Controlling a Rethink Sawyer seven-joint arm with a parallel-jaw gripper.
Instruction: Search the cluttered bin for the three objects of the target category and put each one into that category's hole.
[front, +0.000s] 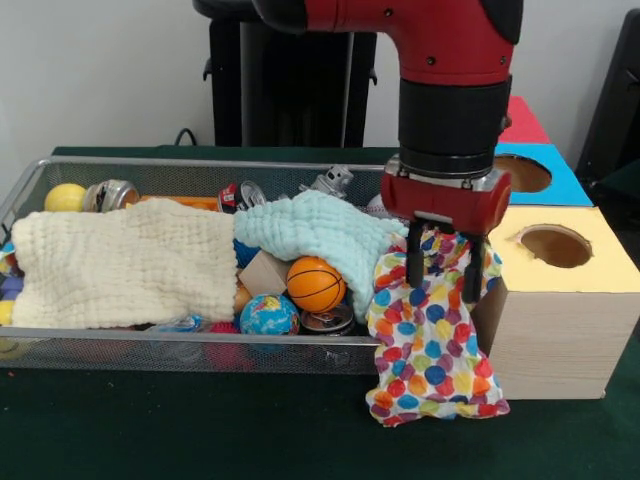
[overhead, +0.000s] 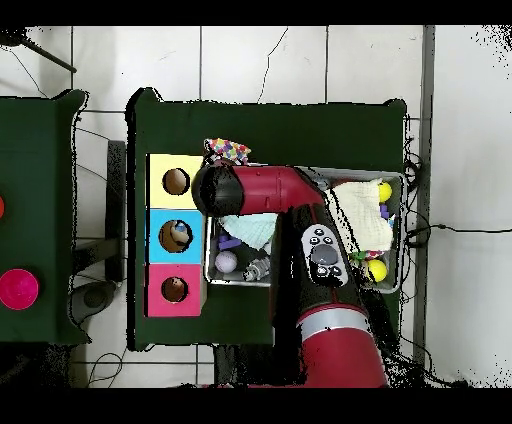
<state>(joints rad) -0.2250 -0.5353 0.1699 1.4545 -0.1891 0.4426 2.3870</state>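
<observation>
A dark green table (front: 200, 430) fills the lower frame of the front view, with a pale wall behind it; from overhead it stands on a white tiled floor (overhead: 300, 60), and a second green table (overhead: 35, 150) sits at the far left.

A long wire-mesh bin (front: 180, 352) lies across the left and centre. A cream waffle-weave cloth (front: 120, 265) covers its left half, and a mint cloth (front: 315, 235) of the same crinkled weave is bunched in the middle. Between them show an orange basketball (front: 316, 284), a globe ball (front: 268, 314), a tan block (front: 262, 272) and a can end (front: 328, 320). A yellow ball (front: 65, 197) and a silver can (front: 112, 194) sit at the bin's upper left corner.

To the right stands a plywood box (front: 560, 330) with round holes under yellow (front: 555, 245), blue (front: 520, 172) and red tops.

The end effector (front: 445, 255) hangs at the bin's right end, beside the box. Its two black fingers (front: 414, 258) are spread wide and press into a polka-dot cloth (front: 430, 370), which drapes over the bin's rim onto the table; whether they actually pinch it I cannot tell.

Bare table shows along the bottom edge of the front view.
</observation>
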